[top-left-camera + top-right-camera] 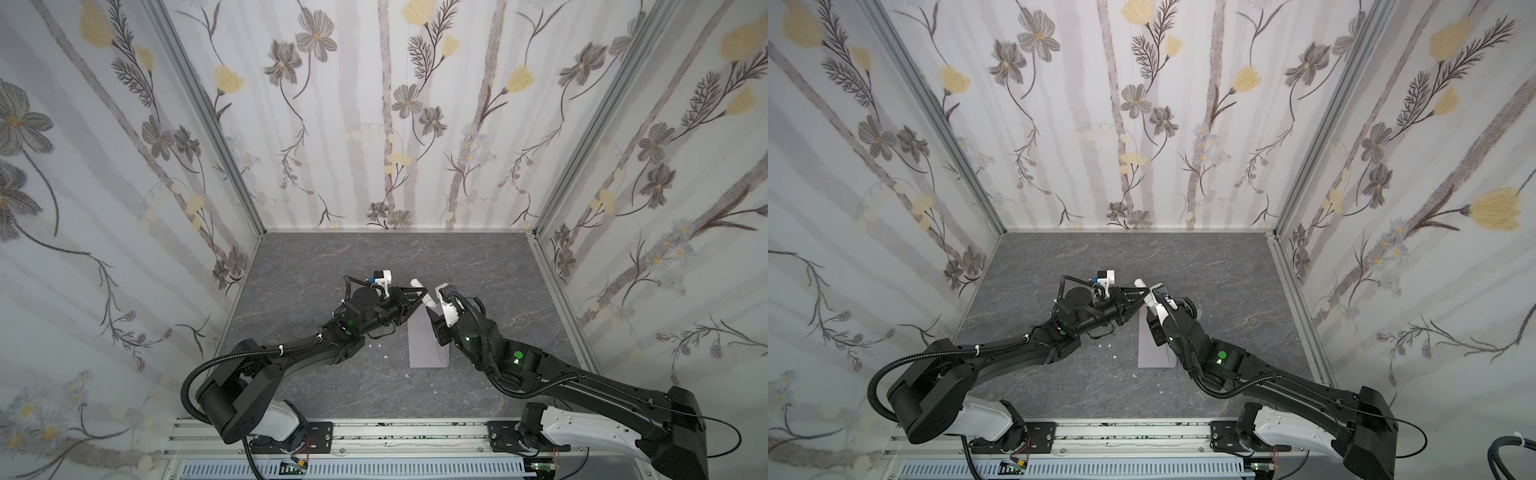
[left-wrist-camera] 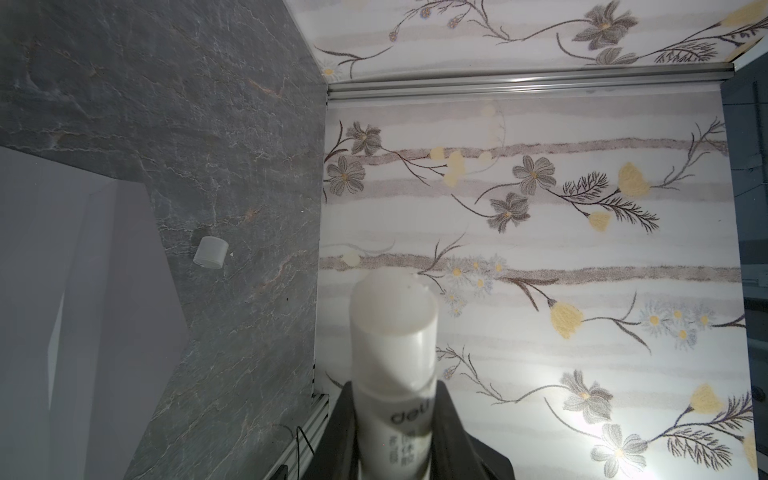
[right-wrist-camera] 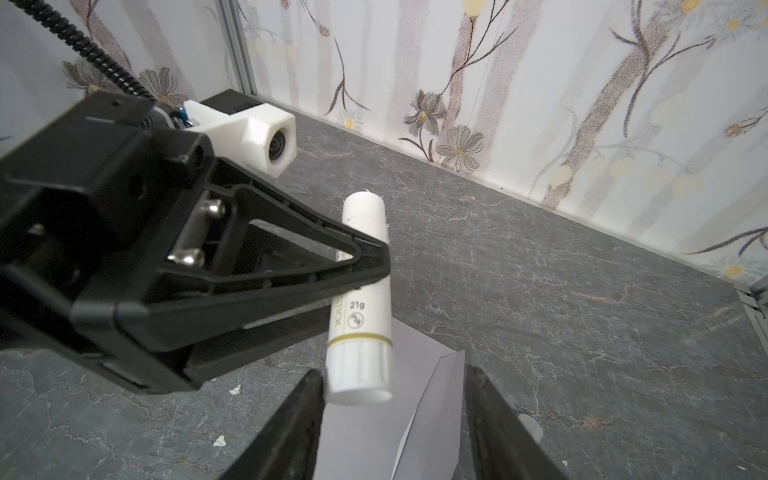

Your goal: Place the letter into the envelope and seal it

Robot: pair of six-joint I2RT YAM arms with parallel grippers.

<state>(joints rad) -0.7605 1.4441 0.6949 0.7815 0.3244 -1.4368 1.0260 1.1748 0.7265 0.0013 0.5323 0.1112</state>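
A: Left side noted first. The left gripper [image 3: 370, 270] was found clamped on the glue stick [image 3: 365, 332], cap off, tilted above the table [image 1: 332, 257].
B: The envelope [image 1: 428, 349] was recorded flat beneath it, flap open. The letter was not seen; whether it lay inside could not be told.
A: The right gripper [image 3: 395, 399] was seen with jaws parted either side of the stick's ribbed base, nothing gripped.
B: Judged: the base should be pinched squarely and turned gently, the tube steadied, glue spared from the fingers.
A: Hazards logged: loose cap [image 2: 211, 251] beside the flap, white scraps [image 1: 385, 356] scattered, both wrists crowded over the envelope.
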